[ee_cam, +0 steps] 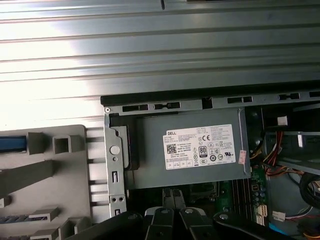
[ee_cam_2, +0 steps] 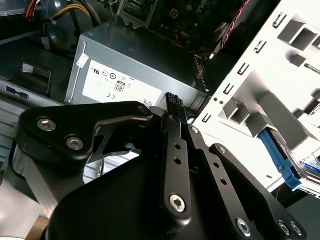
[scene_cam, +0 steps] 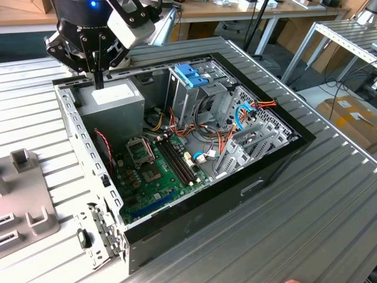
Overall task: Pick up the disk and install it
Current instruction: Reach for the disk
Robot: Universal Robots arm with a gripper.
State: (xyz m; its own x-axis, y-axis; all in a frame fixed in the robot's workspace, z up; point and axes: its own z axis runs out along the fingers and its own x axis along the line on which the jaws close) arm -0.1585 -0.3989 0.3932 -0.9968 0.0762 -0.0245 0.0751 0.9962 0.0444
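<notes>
Of the disk I see little more than a blue side rail (ee_cam_2: 280,156), lying in a slot of the pale holder (ee_cam_2: 280,75) beside the open computer case; the same blue strip (ee_cam: 12,143) shows in the first wrist view. My gripper (scene_cam: 98,81) hangs over the far corner of the case on the exterior view's left, just above the big grey box with a white label (scene_cam: 115,100). Its two black fingers (ee_cam_2: 173,102) lie together with nothing between them. In the first wrist view the fingertips (ee_cam: 172,194) point at the edge of that box (ee_cam: 195,150).
The open case (scene_cam: 235,194) lies on a ribbed metal table (scene_cam: 318,224), with a green board (scene_cam: 156,171) and loose cables inside. A tall metal cage with a blue top (scene_cam: 191,75) stands at the case's far side. The grey holder (scene_cam: 23,206) lies at the exterior view's left.
</notes>
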